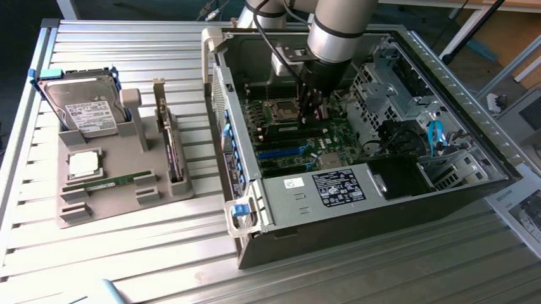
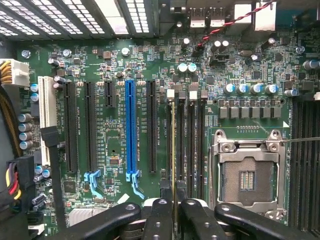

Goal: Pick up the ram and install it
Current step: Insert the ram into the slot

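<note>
My gripper (image 1: 310, 117) reaches down into the open computer case (image 1: 279, 202), just above the motherboard (image 1: 296, 136). In the wrist view the gripper (image 2: 173, 206) is shut on the ram (image 2: 173, 150). The ram shows edge-on as a thin yellowish line running along the first of the black memory slots (image 2: 186, 145). Whether it sits in that slot or hovers over it, I cannot tell. Another green ram stick (image 1: 110, 183) stands on its long edge in the grey fixture (image 1: 101, 212) outside the case.
The empty CPU socket (image 2: 247, 175) lies beside the memory slots, with the blue card slot (image 2: 130, 130) on their other side. The fixture also holds a hard drive (image 1: 85, 111), a silver CPU chip (image 1: 85, 163) and an upright expansion card (image 1: 169, 149). Blue cables (image 1: 435, 136) hang by the drive cage.
</note>
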Available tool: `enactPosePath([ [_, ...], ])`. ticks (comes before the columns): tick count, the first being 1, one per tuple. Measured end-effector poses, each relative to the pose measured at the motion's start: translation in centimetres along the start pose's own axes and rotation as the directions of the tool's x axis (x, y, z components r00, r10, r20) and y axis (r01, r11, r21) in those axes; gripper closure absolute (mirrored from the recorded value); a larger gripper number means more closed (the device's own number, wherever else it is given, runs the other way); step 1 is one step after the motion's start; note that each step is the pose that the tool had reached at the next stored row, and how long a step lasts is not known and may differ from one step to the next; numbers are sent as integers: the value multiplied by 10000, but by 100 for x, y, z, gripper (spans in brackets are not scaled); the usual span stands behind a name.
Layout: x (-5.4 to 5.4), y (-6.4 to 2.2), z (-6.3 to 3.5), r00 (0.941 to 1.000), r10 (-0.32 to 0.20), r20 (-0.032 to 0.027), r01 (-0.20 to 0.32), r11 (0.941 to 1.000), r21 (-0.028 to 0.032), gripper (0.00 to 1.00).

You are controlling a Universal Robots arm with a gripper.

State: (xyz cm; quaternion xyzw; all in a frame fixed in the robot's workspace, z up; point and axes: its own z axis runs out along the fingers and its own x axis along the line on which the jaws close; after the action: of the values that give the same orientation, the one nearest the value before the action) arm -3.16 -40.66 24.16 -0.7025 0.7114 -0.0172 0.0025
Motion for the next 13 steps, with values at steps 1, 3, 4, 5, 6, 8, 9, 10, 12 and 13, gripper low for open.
enactPosePath([
  [1, 0, 0, 3, 10000, 0, 2, 0, 10000, 1, 87],
  [3, -1, 1, 20, 10000, -3, 2, 3, 10000, 1, 87],
  [4, 0, 4, 24, 10000, 0, 1, 0, 10000, 1, 87],
  [5, 0, 8, 28, 10000, 0, 0, 0, 10000, 0, 87],
  [6, 0, 11, 32, 10000, -1, 1, 1, 10000, 0, 87],
  [8, -1, 11, 40, 10000, -3, 1, 3, 10000, 1, 87],
  [9, -1, 11, 46, 10000, -3, 2, 3, 10000, 1, 87],
  [10, -1, 11, 49, 10000, -2, 1, 2, 10000, 0, 87],
  [12, -1, 11, 56, 10000, -2, 1, 2, 10000, 0, 87],
  [13, -1, 12, 60, 10000, -2, 1, 2, 10000, 1, 87],
])
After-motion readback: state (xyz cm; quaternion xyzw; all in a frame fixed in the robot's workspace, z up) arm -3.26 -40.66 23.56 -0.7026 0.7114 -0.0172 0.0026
